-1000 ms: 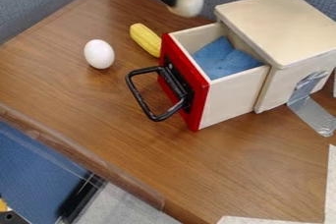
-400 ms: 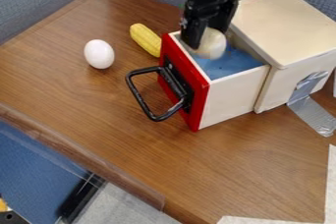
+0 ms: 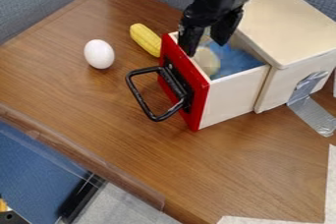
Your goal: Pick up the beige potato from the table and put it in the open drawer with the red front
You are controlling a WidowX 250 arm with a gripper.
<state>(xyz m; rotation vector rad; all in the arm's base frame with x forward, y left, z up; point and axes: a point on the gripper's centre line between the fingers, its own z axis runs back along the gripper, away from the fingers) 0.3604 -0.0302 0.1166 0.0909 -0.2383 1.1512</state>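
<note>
Open gripper over the drawer, pale ball inside

In the camera view, with 12 o'clock at the top, the black gripper (image 3: 206, 49) hangs from 12 o'clock, tips down, over the pulled-out drawer (image 3: 230, 96). Its two fingers (image 3: 191, 39) stand well apart, and it has hold of nothing. The pale ball (image 3: 207, 63) sits in the drawer just below them, close to the red front (image 3: 202, 98); whether a finger brushes it cannot be told. Blue cloth (image 3: 238, 64) lies beside the ball, toward 2 o'clock.

Around the drawer, the black handle (image 3: 138, 95) juts from the red front toward 8 o'clock. The wooden box (image 3: 289, 26) is at 2 o'clock, with silver tape (image 3: 314, 115) running from its side onto the table (image 3: 125, 115). The yellow corn (image 3: 145, 39) lies near the drawer at 10 o'clock, and a white egg (image 3: 99, 54) rests farther out, between 9 and 10 o'clock
</note>
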